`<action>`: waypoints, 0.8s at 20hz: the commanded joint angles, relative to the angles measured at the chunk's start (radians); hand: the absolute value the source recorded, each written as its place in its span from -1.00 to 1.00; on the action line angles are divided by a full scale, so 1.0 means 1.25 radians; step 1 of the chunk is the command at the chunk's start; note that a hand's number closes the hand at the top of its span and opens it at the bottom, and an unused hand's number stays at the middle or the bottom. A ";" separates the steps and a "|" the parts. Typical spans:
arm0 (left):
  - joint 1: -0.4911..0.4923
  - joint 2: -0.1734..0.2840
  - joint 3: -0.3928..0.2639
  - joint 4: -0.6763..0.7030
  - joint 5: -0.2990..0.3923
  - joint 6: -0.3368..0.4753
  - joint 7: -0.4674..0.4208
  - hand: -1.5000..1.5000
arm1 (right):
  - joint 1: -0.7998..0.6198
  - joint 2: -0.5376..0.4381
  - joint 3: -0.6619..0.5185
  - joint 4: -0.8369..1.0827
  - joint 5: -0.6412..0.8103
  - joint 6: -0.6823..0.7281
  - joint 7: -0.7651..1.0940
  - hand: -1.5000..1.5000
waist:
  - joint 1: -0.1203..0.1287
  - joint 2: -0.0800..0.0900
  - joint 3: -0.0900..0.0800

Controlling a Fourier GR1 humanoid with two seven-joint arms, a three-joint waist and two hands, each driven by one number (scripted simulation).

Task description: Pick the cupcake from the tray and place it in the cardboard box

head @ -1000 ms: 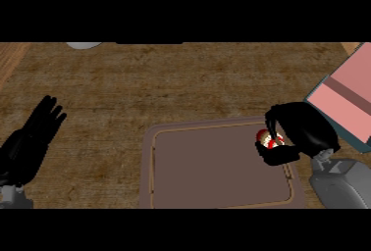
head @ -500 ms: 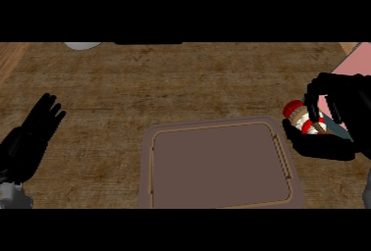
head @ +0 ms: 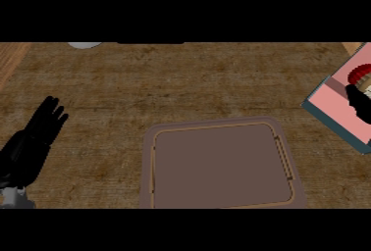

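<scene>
The cupcake (head: 357, 75), red-topped with a white band, shows at the right edge over the pink inside of the cardboard box (head: 334, 109). My right hand (head: 360, 102) is mostly cut off by the view's edge; its dark fingers curl against the cupcake's lower side. I cannot tell whether the cupcake rests on the box floor. The brown tray (head: 217, 166) lies at the lower middle with nothing on it. At the left edge my left hand (head: 35, 139) rests open, fingers straight and pointing up.
The wooden counter (head: 181, 83) stretches between the tray and the far edge. A pale round object (head: 85, 45) peeks in at the top left. The box has a teal outer wall (head: 330, 126) facing the tray.
My right hand has carried the cupcake from the tray's right rim up and to the right, over the box. The view has stayed the same. The left hand has stayed open.
</scene>
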 commanded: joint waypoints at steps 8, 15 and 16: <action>-0.033 0.002 0.022 0.006 0.003 -0.006 0.032 0.00 | -0.006 -0.089 -0.084 0.288 0.043 -0.126 -0.248 1.00 | 0.003 0.002 0.000; -0.042 -0.029 0.011 0.093 -0.029 -0.017 -0.050 0.00 | -0.050 -0.074 -0.071 0.504 0.087 -0.261 -0.377 1.00 | 0.006 0.004 0.000; -0.041 -0.017 0.018 0.076 -0.023 -0.025 -0.041 0.00 | -0.020 -0.079 -0.086 0.528 0.086 -0.289 -0.420 1.00 | 0.005 0.004 0.000</action>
